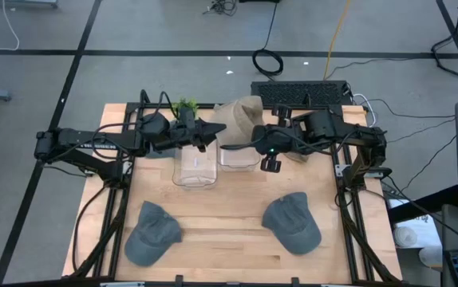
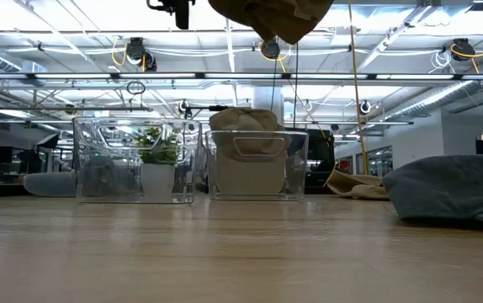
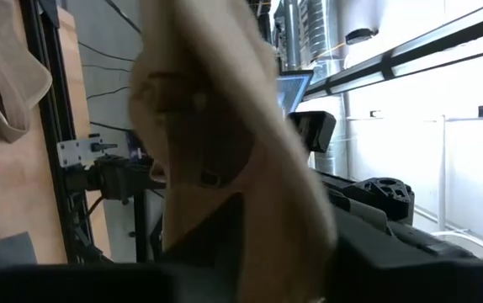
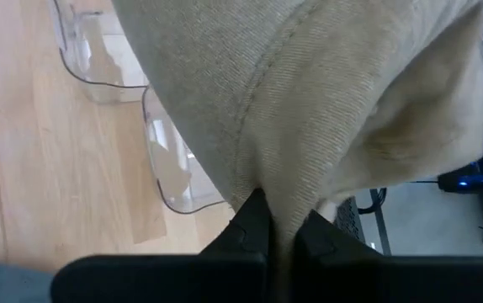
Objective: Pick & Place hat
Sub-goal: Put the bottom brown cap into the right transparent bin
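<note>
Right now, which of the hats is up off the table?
The tan hat, pinched in the right gripper above the clear bins. The three grey hats lie flat on the wood.

Two matte black jointed arms, left arm point(image 1: 93, 147) and right arm point(image 1: 349, 137), chunky rounded housings, black cables looping along the links, small green light on the right wrist, black angular fingers point(image 4: 250, 227), black frame rails.
</note>
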`<state>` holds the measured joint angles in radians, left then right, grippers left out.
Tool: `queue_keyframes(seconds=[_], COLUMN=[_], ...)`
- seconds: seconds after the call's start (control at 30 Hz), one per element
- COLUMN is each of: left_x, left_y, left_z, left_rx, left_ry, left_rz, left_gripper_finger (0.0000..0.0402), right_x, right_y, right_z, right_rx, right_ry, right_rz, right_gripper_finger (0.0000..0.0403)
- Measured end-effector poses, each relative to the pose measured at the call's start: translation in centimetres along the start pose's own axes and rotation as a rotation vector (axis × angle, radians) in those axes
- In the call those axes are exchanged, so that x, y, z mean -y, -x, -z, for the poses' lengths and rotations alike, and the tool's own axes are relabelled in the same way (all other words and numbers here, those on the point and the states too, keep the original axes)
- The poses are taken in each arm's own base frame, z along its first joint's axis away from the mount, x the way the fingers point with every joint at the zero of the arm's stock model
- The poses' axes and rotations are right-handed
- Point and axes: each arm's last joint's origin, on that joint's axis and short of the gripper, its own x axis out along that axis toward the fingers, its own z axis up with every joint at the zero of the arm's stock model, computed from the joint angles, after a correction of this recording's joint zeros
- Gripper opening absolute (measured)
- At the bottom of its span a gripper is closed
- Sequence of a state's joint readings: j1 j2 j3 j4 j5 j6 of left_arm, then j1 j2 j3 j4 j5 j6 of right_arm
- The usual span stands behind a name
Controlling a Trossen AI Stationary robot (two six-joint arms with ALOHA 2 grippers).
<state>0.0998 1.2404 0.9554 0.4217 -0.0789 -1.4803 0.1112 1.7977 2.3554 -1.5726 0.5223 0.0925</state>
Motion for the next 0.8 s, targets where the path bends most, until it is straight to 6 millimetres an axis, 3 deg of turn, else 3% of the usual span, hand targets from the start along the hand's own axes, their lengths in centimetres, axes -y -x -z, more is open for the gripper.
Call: queue_keyframes(seconds=[0.17, 0.5, 0.67, 0.8], left_x=[0.0, 0.0, 0.0, 0.0], left_y=[0.0, 0.0, 0.0, 0.0], left_z=[0.0, 0.0, 0.0, 0.0], left_rx=[-0.01, -0.039, -0.048, -0.052], left_ry=[-0.025, -0.096, -0.163, -0.22], left_rz=[-0.002, 0.004, 0.009, 0.016], left_gripper_finger=[0.0017, 0.001, 0.0009, 0.0009], right_x=[0.1, 0.1, 0.5, 1.4], right_y=[0.1, 0.1, 0.8, 2.6], right_z=[0.1, 0.0, 0.3, 1.2], right_rx=[0.0, 0.004, 0.024, 0.063], right_ry=[0.003, 0.013, -0.062, -0.149], right_rz=[0.001, 0.001, -0.006, -0.055], right_gripper_finger=[0.0, 0.0034, 0.0083, 0.0135])
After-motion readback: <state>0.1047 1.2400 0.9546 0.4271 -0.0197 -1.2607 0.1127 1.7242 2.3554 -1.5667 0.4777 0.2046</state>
